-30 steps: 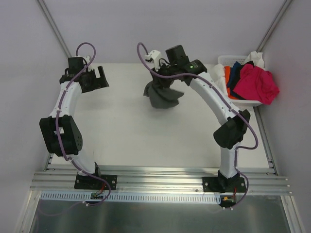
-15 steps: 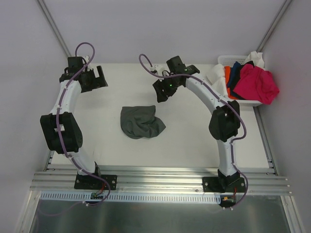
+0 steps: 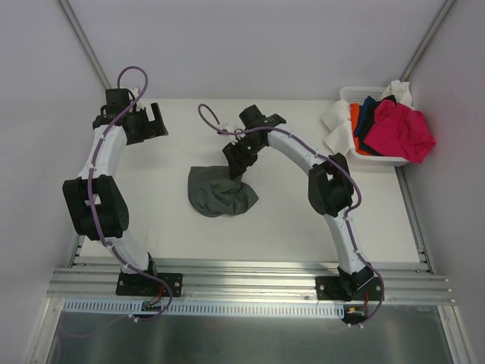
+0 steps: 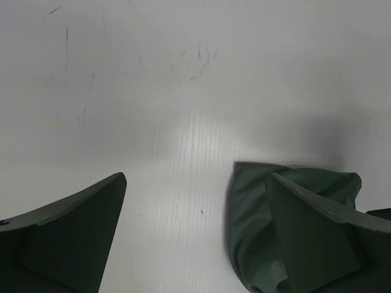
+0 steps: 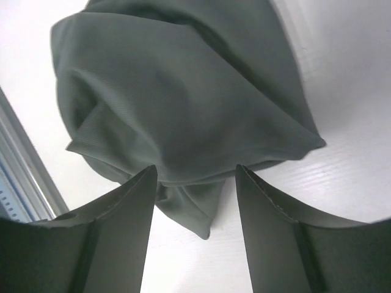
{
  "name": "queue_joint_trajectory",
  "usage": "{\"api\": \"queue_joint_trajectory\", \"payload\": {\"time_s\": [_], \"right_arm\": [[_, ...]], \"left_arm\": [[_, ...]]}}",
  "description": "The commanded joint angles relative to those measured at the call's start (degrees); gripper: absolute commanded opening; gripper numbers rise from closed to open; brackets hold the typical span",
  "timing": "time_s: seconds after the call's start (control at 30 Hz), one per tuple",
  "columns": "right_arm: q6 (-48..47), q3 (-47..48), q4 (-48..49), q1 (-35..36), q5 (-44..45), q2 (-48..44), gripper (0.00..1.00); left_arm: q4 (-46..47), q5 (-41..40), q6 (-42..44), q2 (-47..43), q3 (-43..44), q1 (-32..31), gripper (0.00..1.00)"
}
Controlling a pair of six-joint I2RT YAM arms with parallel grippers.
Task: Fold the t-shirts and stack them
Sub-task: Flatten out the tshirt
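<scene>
A dark charcoal grey t-shirt [image 3: 220,193] lies crumpled in a heap on the white table [image 3: 288,220]. My right gripper [image 3: 235,167] hovers over the heap's far edge, open. In the right wrist view a corner of the shirt [image 5: 183,104] lies on the table between the spread fingers of the right gripper [image 5: 195,171], which do not pinch it. My left gripper [image 3: 149,123] hangs open at the far left. The left wrist view shows the left gripper [image 4: 195,177] over bare table, with the shirt [image 4: 250,220] beyond its right finger. More t-shirts, magenta-pink [image 3: 402,129], navy [image 3: 369,112], orange [image 3: 354,121] and white [image 3: 333,125], are piled in the basket.
A white plastic basket [image 3: 347,93] stands at the far right corner, with shirts spilling over its rim. Grey walls close in the table at the back and on both sides. An aluminium rail [image 3: 250,277] runs along the near edge.
The right gripper held the grey shirt hanging in the air, then let it go. The shirt dropped onto the table. The right arm has since swung left and down over it. The left arm stayed still.
</scene>
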Motion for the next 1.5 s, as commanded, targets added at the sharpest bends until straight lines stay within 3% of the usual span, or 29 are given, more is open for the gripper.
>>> {"api": "queue_joint_trajectory", "payload": {"time_s": [0.0,0.17,0.37,0.6,1.23,1.37,1.47], "right_arm": [[0.6,1.0,-1.0,1.0,-4.6,-0.6,0.57],[0.0,1.8,-2.1,1.4,-4.8,-0.4,0.56],[-1.8,-7.0,-3.1,1.4,-3.3,-5.9,0.55],[-3.0,-9.9,-3.2,1.4,-3.3,-7.8,0.54],[-0.8,1.6,-1.1,3.1,-5.3,1.8,0.52],[-1.3,0.5,-1.8,3.0,-5.1,1.3,0.48],[-1.7,-0.7,-1.5,2.9,-4.3,1.1,0.39]], "left_arm": [[-0.1,0.5,-0.4,0.3,0.0,0.4,0.99],[-0.4,1.3,-0.5,1.4,1.0,0.4,0.99],[-0.8,1.5,-0.6,2.1,1.5,0.5,0.99],[-0.7,2.5,-1.3,3.1,1.8,0.5,0.99],[-0.9,1.9,-0.7,2.5,0.4,0.5,0.99],[-1.2,1.6,-0.6,2.4,0.5,0.5,0.99],[-1.2,1.6,-0.7,2.5,0.5,0.5,0.99]]}}
